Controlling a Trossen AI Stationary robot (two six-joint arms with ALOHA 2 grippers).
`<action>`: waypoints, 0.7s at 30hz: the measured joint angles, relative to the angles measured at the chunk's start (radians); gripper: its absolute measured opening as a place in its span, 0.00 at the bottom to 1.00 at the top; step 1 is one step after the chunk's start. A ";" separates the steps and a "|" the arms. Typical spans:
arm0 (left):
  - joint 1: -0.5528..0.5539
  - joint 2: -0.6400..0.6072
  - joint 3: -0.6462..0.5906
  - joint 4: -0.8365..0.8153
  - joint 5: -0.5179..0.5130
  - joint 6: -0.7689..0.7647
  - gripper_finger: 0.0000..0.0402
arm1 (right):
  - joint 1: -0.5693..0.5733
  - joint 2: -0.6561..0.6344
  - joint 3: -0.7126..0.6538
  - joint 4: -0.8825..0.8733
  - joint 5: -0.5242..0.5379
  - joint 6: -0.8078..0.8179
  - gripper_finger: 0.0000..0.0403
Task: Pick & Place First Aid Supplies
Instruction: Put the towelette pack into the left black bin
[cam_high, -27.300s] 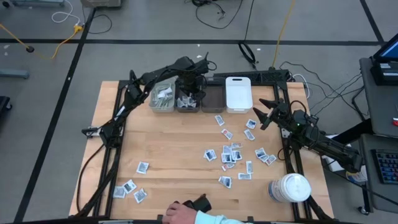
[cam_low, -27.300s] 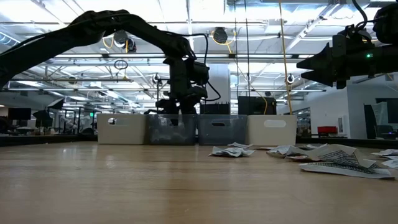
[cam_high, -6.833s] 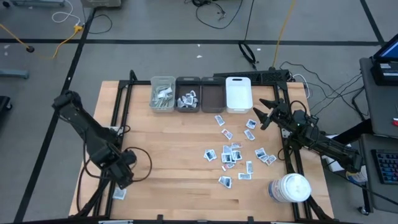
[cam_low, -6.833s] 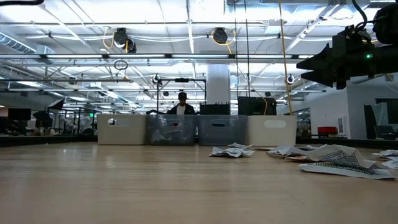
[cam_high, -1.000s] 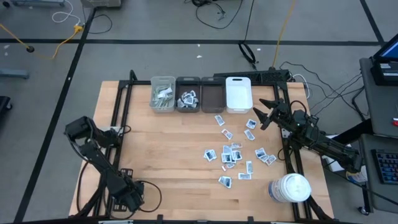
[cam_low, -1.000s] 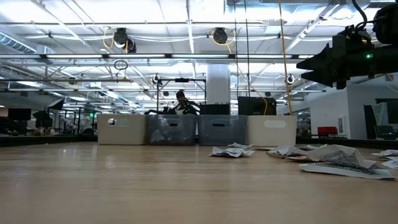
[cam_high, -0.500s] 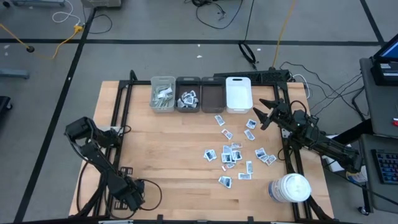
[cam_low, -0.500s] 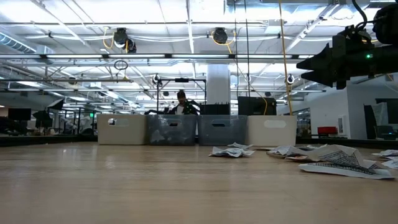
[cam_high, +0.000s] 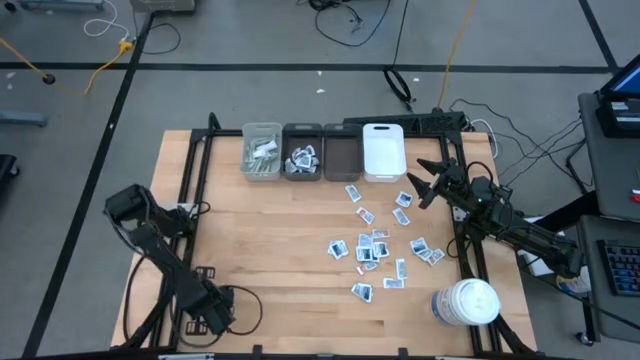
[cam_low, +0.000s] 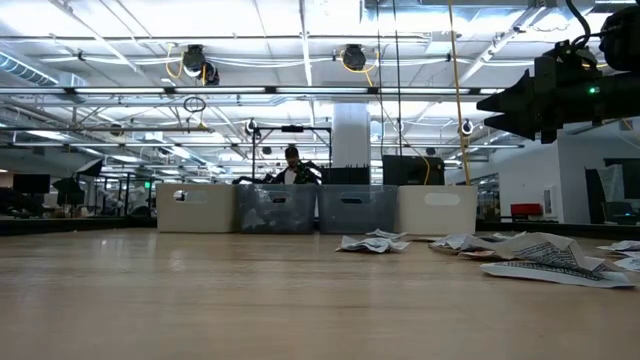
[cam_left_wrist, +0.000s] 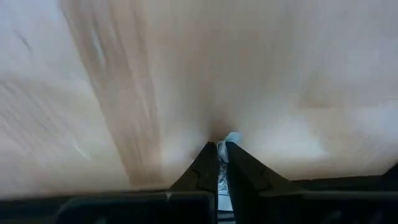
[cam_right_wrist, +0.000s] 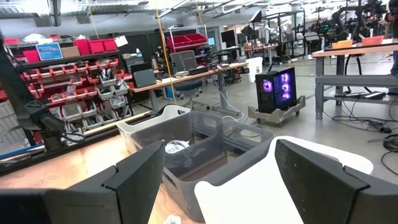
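My left gripper (cam_high: 214, 318) is down at the table's near left corner, shut on a small white sachet (cam_left_wrist: 231, 138), one of the first aid supplies. In the high view the gripper hides that sachet. Several more sachets (cam_high: 375, 250) lie scattered flat on the wood right of centre, and they also show in the low view (cam_low: 545, 258). My right gripper (cam_high: 424, 184) waits open above the table's far right side, holding nothing. It points toward the bins and also shows in the low view (cam_low: 520, 100). My left gripper pinches the sachet between its two fingertips (cam_left_wrist: 210, 155), and a white end (cam_left_wrist: 232, 137) pokes out just past them. The fingers slant steeply down at the wooden top. Whether the sachet is lifted off the wood, I cannot tell.
Four small bins stand in a row at the far edge: a pale one with strips (cam_high: 261, 152), a dark one with sachets (cam_high: 302, 156), a dark one (cam_high: 342, 156) and a white one (cam_high: 383, 150). A white lidded jar (cam_high: 466, 302) stands near right. A person (cam_low: 292, 165) is beyond the table.
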 joint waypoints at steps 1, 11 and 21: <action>0.017 -0.026 0.002 0.000 -0.003 0.007 0.02 | 0.000 0.000 0.000 0.000 0.000 0.000 0.74; 0.150 -0.337 0.005 -0.063 -0.078 0.000 0.02 | 0.000 0.000 0.000 0.000 0.000 0.000 0.74; 0.203 -0.541 0.006 -0.157 -0.136 -0.050 0.02 | 0.000 0.000 0.000 0.000 0.000 0.000 0.74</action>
